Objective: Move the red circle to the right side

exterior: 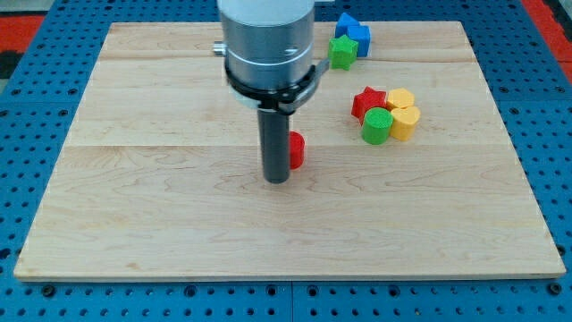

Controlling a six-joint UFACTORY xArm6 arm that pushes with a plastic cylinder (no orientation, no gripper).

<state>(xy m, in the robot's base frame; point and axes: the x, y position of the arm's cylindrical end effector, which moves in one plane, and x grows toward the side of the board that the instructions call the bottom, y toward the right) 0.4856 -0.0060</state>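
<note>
The red circle (297, 150) lies near the middle of the wooden board (161, 206), partly hidden behind the dark rod. My tip (277, 179) rests on the board just left of and slightly below the red circle, touching or almost touching its left side. The arm's grey body (266, 45) rises above it at the view's top.
To the right sits a cluster: a red star (367, 100), a green cylinder (377, 126), and two yellow blocks (400, 98) (406, 122). At the top right are a green block (342, 52) and two blue blocks (358, 38) (346, 21).
</note>
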